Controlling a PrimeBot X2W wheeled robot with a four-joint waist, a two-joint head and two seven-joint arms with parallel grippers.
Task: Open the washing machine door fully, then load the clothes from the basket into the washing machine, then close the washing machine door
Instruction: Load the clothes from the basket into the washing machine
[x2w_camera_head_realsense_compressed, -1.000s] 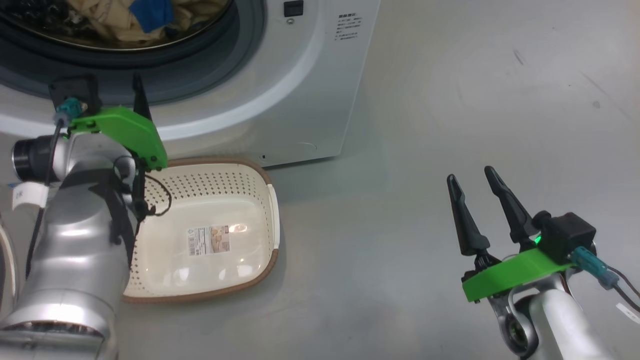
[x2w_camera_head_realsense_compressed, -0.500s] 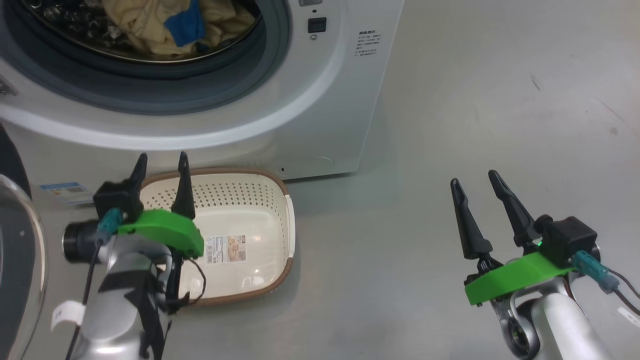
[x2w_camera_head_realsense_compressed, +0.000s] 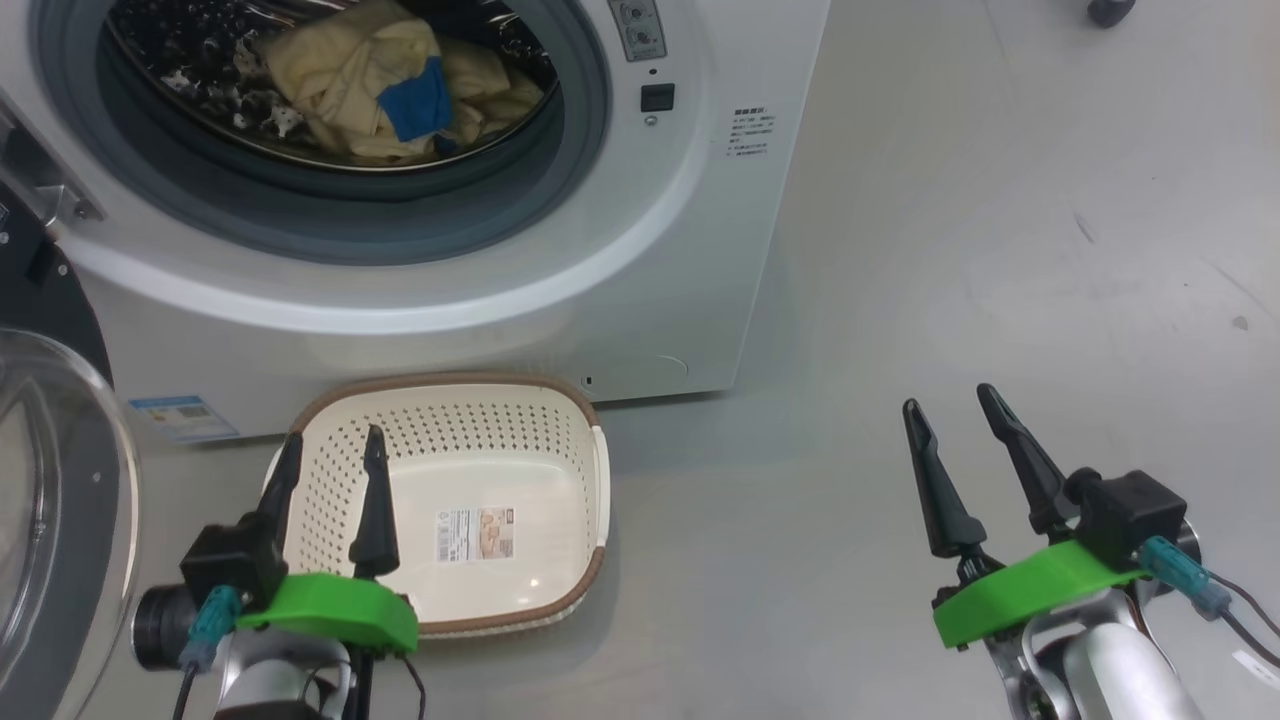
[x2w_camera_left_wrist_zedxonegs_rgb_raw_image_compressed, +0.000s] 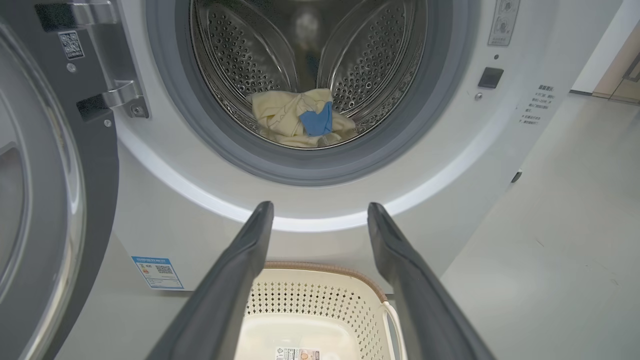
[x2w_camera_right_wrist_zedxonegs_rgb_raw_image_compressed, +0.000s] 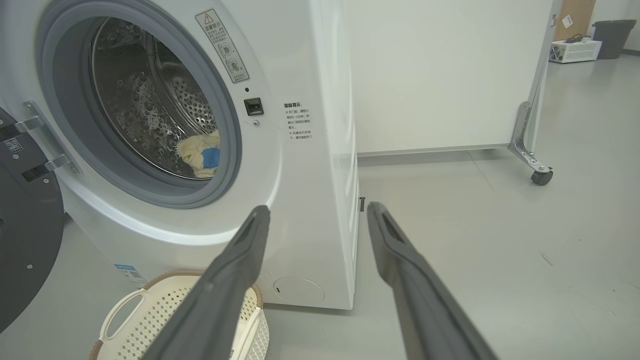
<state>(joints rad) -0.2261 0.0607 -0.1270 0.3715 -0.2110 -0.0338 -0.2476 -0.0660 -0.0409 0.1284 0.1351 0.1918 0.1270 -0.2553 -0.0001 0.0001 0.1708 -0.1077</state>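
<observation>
1. The left tool (x2w_camera_head_realsense_compressed: 334, 435) was open above the basket (x2w_camera_head_realsense_compressed: 520, 430), which sat on the floor (x2w_camera_head_realsense_compressed: 900, 250) before the washing machine (x2w_camera_head_realsense_compressed: 640, 260).
2. The right tool (x2w_camera_head_realsense_compressed: 947, 398) was open, apart.
3. The clothes (x2w_camera_head_realsense_compressed: 385, 85) lay in the drum (x2w_camera_left_wrist_zedxonegs_rgb_raw_image_compressed: 370, 65); the washing machine door (x2w_camera_head_realsense_compressed: 60, 500) hung open.

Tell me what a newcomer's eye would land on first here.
The washing machine gapes open at the head view's upper left, cream clothes with a blue patch lying in its drum. The empty basket sits on the floor right before it, and the glass door stands swung out at far left.
</observation>
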